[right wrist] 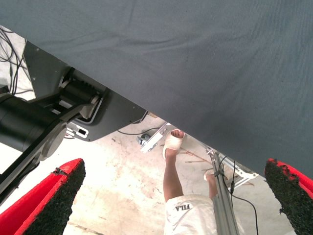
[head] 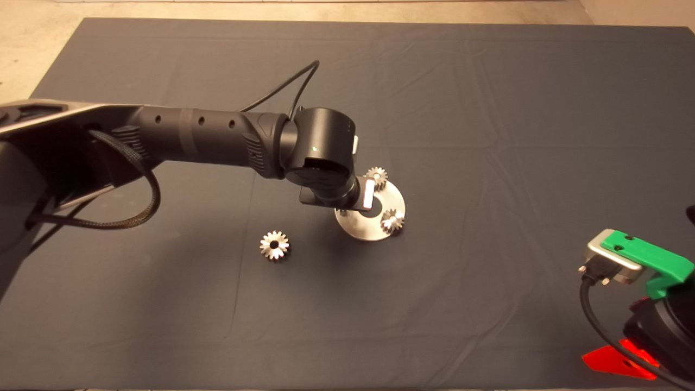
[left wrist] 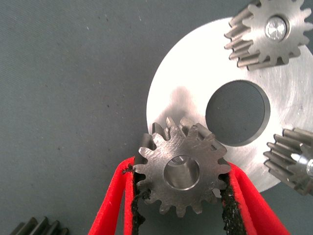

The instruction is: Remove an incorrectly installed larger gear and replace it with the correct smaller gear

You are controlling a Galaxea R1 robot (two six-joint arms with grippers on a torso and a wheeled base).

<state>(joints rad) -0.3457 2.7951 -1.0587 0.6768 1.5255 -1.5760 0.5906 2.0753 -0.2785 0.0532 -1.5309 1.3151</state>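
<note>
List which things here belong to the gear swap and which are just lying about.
In the job: smaller gear, gripped by the left claw at the plate's edge; larger gear, loose on the mat; round plate.

Lying about: two mounted small gears; right claw, parked open; a person's leg beyond the mat.

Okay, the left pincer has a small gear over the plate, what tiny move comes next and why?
Probably ease it straight down. The left pincer is shut on the small gear at the plate's edge, and a pin seems to show inside its hole. The large gear already lies off on the mat. The right pincer is parked.
</note>
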